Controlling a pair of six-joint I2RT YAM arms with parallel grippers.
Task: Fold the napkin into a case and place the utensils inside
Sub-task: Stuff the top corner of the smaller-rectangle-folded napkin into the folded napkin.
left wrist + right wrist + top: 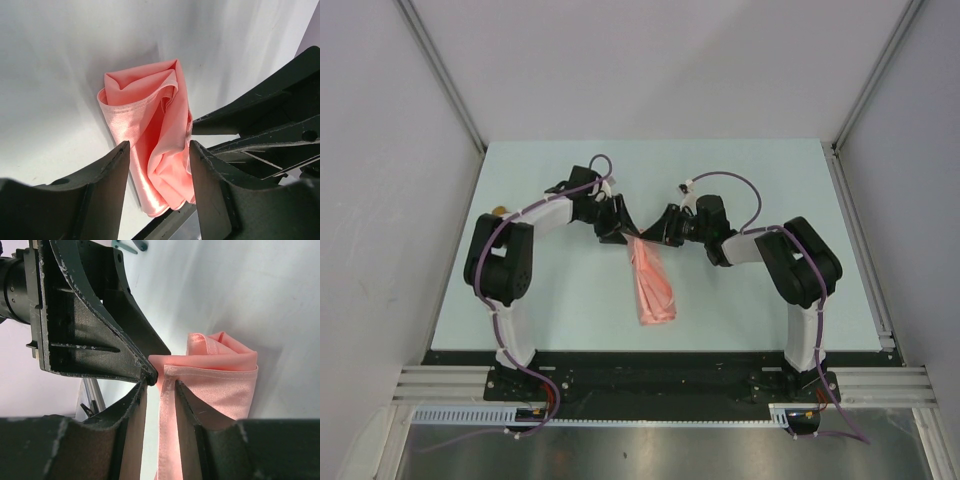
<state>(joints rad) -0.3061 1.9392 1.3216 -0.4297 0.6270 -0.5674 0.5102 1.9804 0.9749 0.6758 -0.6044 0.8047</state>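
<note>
The napkin [656, 287] lies on the table as a narrow, layered salmon-pink case, running from between the arms toward the near edge. Both grippers meet at its far end. My left gripper [626, 235] is open, and the bunched cloth [150, 125] sits in the gap between its fingers [107, 185] without being pinched. My right gripper [160, 390] is also open, narrower. A hemmed edge of the napkin [220, 375] runs between its fingers and rests against the right-hand one [192, 425]. One teal utensil handle [131, 245] shows at the top of the right wrist view.
The table is pale green [760, 190], with grey walls on three sides and a black rail [660, 375] along the near edge. A small golden-brown object [498, 210] peeks out beside the left arm's elbow. The two arms' fingers nearly touch above the cloth.
</note>
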